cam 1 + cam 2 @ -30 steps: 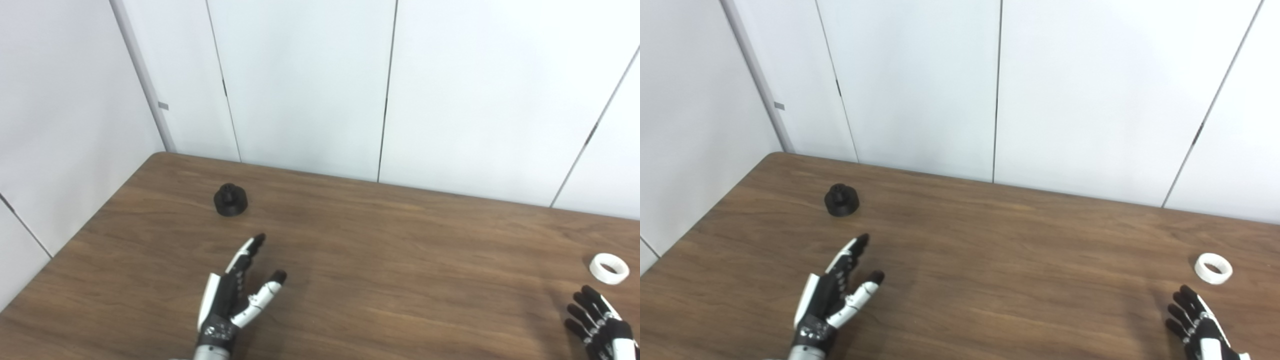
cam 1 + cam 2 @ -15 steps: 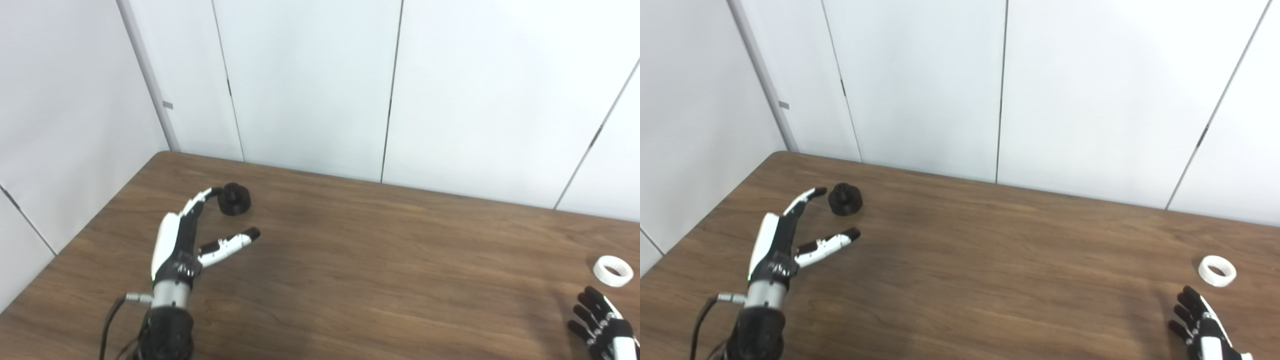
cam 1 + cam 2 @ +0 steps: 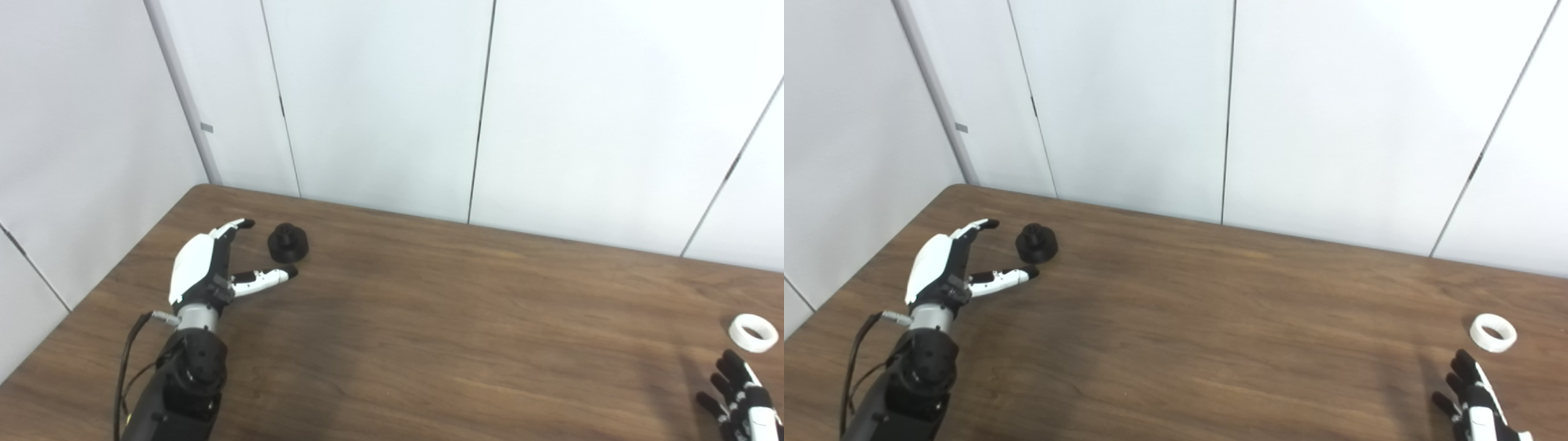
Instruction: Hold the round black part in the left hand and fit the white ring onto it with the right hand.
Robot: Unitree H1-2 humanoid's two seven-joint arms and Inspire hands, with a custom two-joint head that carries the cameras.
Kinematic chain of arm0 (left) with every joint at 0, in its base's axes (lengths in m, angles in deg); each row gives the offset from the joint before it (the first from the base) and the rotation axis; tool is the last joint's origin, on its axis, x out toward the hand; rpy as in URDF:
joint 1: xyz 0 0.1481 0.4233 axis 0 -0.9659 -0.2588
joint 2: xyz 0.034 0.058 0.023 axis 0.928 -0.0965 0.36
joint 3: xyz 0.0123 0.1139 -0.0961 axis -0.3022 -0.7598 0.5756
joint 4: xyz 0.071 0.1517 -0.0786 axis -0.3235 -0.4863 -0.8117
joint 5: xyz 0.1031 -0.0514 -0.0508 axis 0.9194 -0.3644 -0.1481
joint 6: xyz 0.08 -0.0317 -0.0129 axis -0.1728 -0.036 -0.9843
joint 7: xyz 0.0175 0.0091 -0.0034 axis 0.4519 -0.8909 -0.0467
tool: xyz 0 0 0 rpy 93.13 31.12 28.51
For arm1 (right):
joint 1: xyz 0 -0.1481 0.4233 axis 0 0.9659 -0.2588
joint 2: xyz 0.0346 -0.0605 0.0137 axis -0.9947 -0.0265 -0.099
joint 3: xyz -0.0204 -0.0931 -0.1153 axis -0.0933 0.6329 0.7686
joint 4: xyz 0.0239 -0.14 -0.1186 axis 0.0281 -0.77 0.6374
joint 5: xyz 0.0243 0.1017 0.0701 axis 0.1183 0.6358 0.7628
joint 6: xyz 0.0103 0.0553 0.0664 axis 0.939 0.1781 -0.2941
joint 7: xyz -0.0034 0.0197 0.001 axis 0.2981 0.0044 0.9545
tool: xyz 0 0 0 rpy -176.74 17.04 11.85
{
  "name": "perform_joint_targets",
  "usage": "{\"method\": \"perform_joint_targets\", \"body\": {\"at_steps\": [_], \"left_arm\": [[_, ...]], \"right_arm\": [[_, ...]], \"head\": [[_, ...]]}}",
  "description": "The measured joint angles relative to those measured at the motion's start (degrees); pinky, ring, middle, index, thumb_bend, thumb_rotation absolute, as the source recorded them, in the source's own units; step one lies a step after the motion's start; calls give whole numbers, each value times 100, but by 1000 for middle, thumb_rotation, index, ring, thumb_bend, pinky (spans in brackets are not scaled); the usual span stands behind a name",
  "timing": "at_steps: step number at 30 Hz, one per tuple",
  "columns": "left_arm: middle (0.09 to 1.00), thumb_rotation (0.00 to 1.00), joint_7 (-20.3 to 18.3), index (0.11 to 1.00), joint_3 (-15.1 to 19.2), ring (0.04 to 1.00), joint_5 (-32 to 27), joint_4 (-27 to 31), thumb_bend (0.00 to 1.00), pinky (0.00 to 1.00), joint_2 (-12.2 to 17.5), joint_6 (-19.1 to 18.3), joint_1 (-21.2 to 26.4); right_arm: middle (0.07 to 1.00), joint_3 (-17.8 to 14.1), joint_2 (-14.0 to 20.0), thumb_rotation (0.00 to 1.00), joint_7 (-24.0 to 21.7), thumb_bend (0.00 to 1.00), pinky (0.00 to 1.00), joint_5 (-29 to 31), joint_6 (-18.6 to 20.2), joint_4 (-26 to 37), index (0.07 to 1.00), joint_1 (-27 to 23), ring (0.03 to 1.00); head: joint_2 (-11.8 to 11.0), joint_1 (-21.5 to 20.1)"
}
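The round black part (image 3: 288, 243) stands on the brown table (image 3: 429, 318), near its far left corner. My left hand (image 3: 211, 266) is open just left of the part, fingers spread toward it and thumb tip close below it, holding nothing. The white ring (image 3: 753, 332) lies flat at the table's right side. My right hand (image 3: 738, 401) is at the lower right corner, a little nearer than the ring, fingers spread and open; the picture's edge cuts most of it off.
White wall panels (image 3: 380, 104) rise right behind the table's far edge and along its left side. The table's left edge (image 3: 92, 288) runs close to my left arm. A black cable (image 3: 125, 361) hangs by the left wrist.
My left hand has reached up and to the left, from mid-table to beside the black part, and turned its back upward. The right hand has barely moved. The view shifted slightly.
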Motion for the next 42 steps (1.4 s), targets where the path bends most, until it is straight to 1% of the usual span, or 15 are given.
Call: {"method": "perform_joint_targets", "body": {"at_steps": [3, 6, 11, 16, 19, 24, 26, 29, 31, 33, 38, 42], "left_arm": [[930, 431, 1, 866, -140, 977, 94, -387, 1000, 1000, 173, 11, 246], [935, 450, -14, 868, -311, 978, 148, -788, 1000, 1000, 323, 4, 472], [942, 450, -38, 865, -526, 987, 151, -1286, 1000, 1000, 460, 1, 745], [956, 467, -50, 869, -691, 998, 137, -1707, 1000, 1000, 527, 10, 1032], [963, 482, -151, 870, -825, 1000, 107, -2056, 1000, 1000, 587, 10, 1251], [970, 488, -243, 868, -995, 1000, 85, -2436, 1000, 1000, 620, 39, 1505], [971, 490, -270, 867, -1039, 1000, 60, -2612, 1000, 1000, 622, 59, 1602], [969, 486, -299, 862, -1099, 1000, 21, -2783, 1000, 1000, 629, 91, 1663], [967, 485, -315, 859, -1126, 1000, 10, -2883, 1000, 1000, 629, 91, 1687], [966, 486, -339, 859, -1157, 1000, -1, -2997, 1000, 1000, 630, 91, 1735], [963, 490, -430, 849, -1279, 1000, -5, -3033, 1000, 1000, 631, 90, 1805], [960, 511, -449, 844, -1400, 1000, 4, -3065, 1000, 1000, 636, 91, 1838]], "right_arm": [[964, 4, -1, 1000, 0, 541, 1000, 18, 1, 2, 953, 1, 968], [960, 4, -1, 1000, -2, 510, 1000, 33, 2, 13, 950, 4, 963], [967, 20, -2, 1000, -11, 492, 1000, 35, 105, 118, 955, 29, 977], [978, 25, -3, 1000, -13, 465, 1000, 31, 231, 217, 964, 54, 980], [982, 40, -3, 1000, -34, 455, 1000, 32, 266, 271, 970, 74, 985], [968, 34, -4, 1000, -48, 435, 1000, 32, 292, 295, 962, 80, 966], [964, 33, -6, 1000, -41, 420, 1000, 13, 406, 373, 957, 92, 965], [966, 29, -11, 1000, -28, 360, 1000, 4, 474, 458, 963, 120, 966], [971, 26, -11, 1000, -29, 342, 1000, 7, 474, 473, 966, 149, 969], [973, 25, -11, 1000, -30, 332, 1000, 11, 473, 482, 968, 163, 970], [980, 16, -12, 1000, -27, 308, 1000, 18, 499, 500, 979, 167, 978], [987, 15, -12, 1000, -29, 317, 1000, 31, 549, 530, 982, 167, 986]], "head": [[9, -9], [9, -9], [26, -44], [44, -70], [53, -88], [53, -106], [62, -132], [62, -158], [62, -167], [62, -167], [70, -185], [88, -202]]}}
